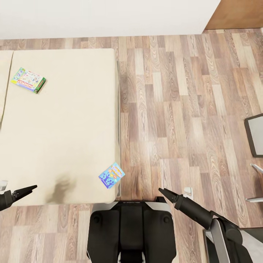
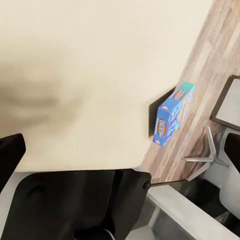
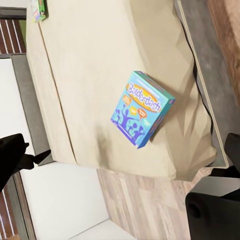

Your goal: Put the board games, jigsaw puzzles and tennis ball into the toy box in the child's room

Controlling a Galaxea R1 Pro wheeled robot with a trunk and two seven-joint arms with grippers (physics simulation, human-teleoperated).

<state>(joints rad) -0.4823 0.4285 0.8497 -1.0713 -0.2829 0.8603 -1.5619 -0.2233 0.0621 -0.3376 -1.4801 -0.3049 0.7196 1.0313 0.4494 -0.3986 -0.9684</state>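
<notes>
- The left gripper hangs over the near edge of the bed; its two dark fingers stand wide apart and carry nothing, so I read them as open and empty.
- The right gripper hovers above the wooden floor, just off the bed's near corner; its fingers likewise stand wide apart, open and empty.
- The step in hand, as I judge it, is picking up the nearer board game. The blue game box lies flat at the bed's near corner, close beside the mattress edge and between the two grippers, nearer the right one.
- To do it well, the right fingers should stay spread for the approach, then come down across the box's shorter width, squared to its angled sides. The soft mattress may give under pressure, so a gentle descent suits.
- Because the box sits so near the edge, a sideways nudge could tip it to the floor; pushing inward is safer.
- Count on the bed: two board games, the blue one near and a green-edged game box well apart at the far side.
- Two grippers, both free.
- A grey chair stands at the floor's right side.
</notes>
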